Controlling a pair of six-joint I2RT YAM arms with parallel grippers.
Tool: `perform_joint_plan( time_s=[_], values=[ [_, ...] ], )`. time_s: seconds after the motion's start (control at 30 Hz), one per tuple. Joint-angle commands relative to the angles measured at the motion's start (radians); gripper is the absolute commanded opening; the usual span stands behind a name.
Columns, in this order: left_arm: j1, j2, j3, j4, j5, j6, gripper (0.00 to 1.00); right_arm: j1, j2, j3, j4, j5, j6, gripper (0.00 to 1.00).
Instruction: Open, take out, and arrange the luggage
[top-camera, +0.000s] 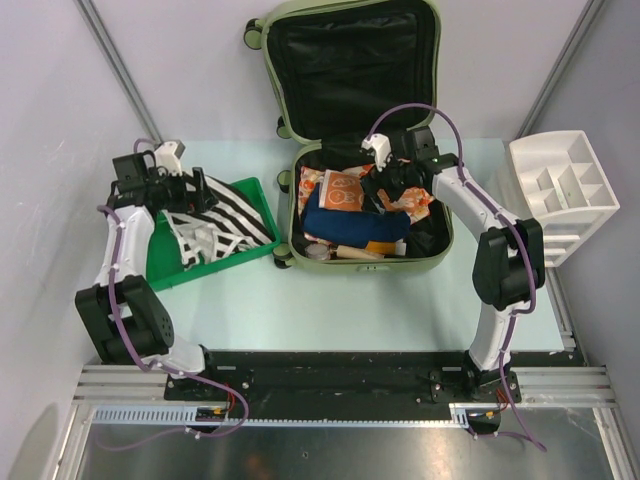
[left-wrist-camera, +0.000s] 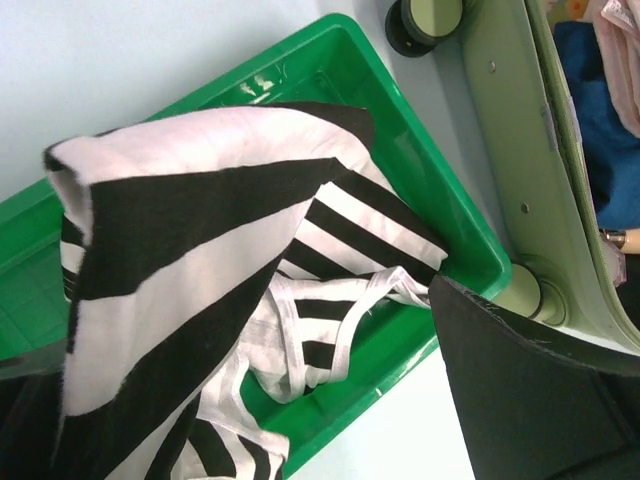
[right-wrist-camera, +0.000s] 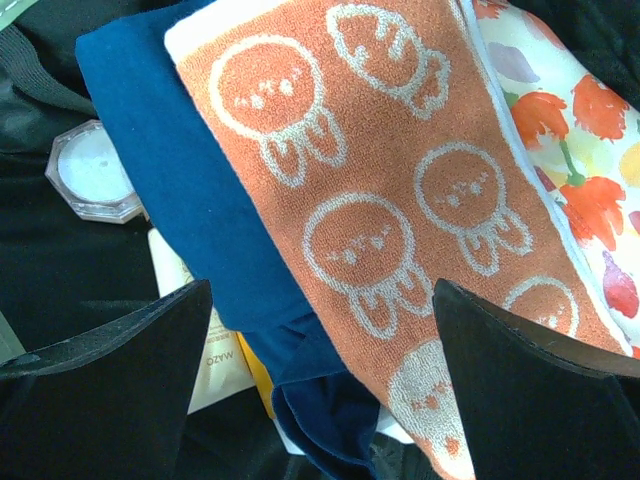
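From my screens I see pale olive-green luggage (top-camera: 350, 75) lined in black, a bright green tray (left-wrist-camera: 400, 130), a black-and-white striped garment (left-wrist-camera: 200, 220), an orange towel (right-wrist-camera: 400, 200) printed with white cartoon figures, a navy blue cloth (right-wrist-camera: 180, 150), white fabric (right-wrist-camera: 590, 150) with red-orange flowers, a white organizer (top-camera: 560, 190) and a pale mint tabletop (top-camera: 330, 310).

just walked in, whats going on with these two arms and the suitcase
Two robot arms are unpacking the luggage, which lies open on the table. The left claw is open over a black-and-white striped garment lying in the green tray. The right claw, also open and holding nothing, hovers inside the case above an orange towel and a blue cloth. Several items are yet to come out.
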Motion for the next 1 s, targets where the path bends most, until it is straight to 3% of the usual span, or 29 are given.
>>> perform_joint_plan(
  time_s=[0.0,0.17,0.4,0.63,0.73,0.87,0.97],
  values=[
    [-0.024,-0.010,0.043,-0.071,0.038,0.093,1.00,0.004,0.002,0.036,0.018,-0.020,0.015,0.97],
    [-0.070,0.097,0.036,-0.117,0.341,-0.026,1.00,0.004,0.010,0.043,0.021,-0.033,0.021,0.97],
    [-0.139,0.174,-0.121,-0.066,0.613,-0.209,0.98,0.015,0.011,0.045,0.022,-0.060,0.042,0.97],
    [-0.138,0.140,-0.115,0.091,0.727,-0.243,1.00,0.071,0.019,0.050,0.088,-0.117,0.068,0.97],
    [-0.123,0.135,-0.084,0.117,0.735,-0.221,1.00,0.126,0.042,0.019,0.280,-0.183,0.148,0.96],
    [-0.095,0.149,-0.067,0.137,0.791,-0.203,0.96,0.226,0.085,-0.021,0.688,-0.229,0.280,0.98],
    [-0.064,0.146,-0.063,0.140,0.830,-0.174,0.92,0.268,0.165,-0.001,0.871,-0.247,0.312,0.99]
  ],
)
